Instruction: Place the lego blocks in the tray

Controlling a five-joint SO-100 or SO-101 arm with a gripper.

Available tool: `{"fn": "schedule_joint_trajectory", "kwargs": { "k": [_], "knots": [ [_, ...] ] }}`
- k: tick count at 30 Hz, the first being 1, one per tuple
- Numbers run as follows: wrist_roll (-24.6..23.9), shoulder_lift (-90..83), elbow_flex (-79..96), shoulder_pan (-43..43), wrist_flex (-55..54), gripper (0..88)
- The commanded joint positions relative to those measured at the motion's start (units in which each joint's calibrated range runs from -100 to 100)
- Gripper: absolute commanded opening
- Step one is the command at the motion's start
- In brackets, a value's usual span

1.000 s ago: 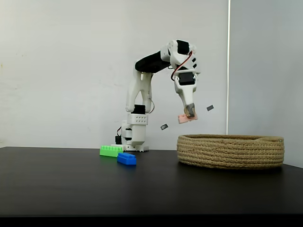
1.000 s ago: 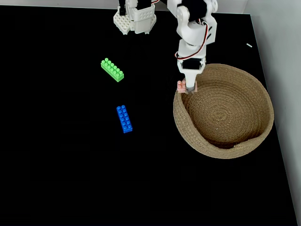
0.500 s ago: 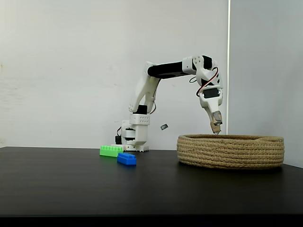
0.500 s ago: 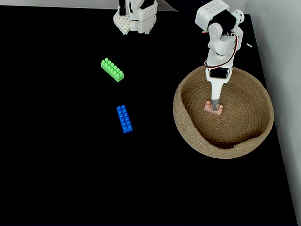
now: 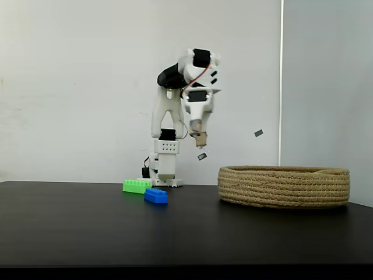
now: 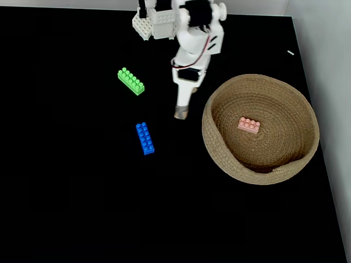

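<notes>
Pink brick (image 6: 249,125) is now lying released inside the tray (image 6: 219,159). Hand (image 6: 181,113), empty with fingers nearly closed, is swinging back toward the blue brick (image 6: 145,138) and green brick (image 6: 131,81), both waiting mid-tabletop.

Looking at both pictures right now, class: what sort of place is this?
Probably a hobby or lab robot test bench: a small white 3D-printed arm on a bare black table against a plain wall, with a rope basket and toy bricks as props.
</notes>
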Motion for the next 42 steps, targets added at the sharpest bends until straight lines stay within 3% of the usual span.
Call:
{"fn": "schedule_joint_trajectory", "kwargs": {
  "k": [1, 7, 14, 20, 26, 42],
  "knots": [
    [2.8, -8.1, -5.2, 10.9, 4.9, 36.5],
    [8.9, -14.7, 14.0, 21.5, 4.8, 37.9],
    [12.4, -20.6, 39.2, 30.1, -12.9, 42.0],
    [11.2, -20.0, 39.4, 30.9, -4.3, 44.8],
    [8.4, -22.3, 43.4, 29.3, -3.7, 47.0],
    [6.7, -25.1, 59.5, 31.8, -17.0, 42.1]
  ]
}}
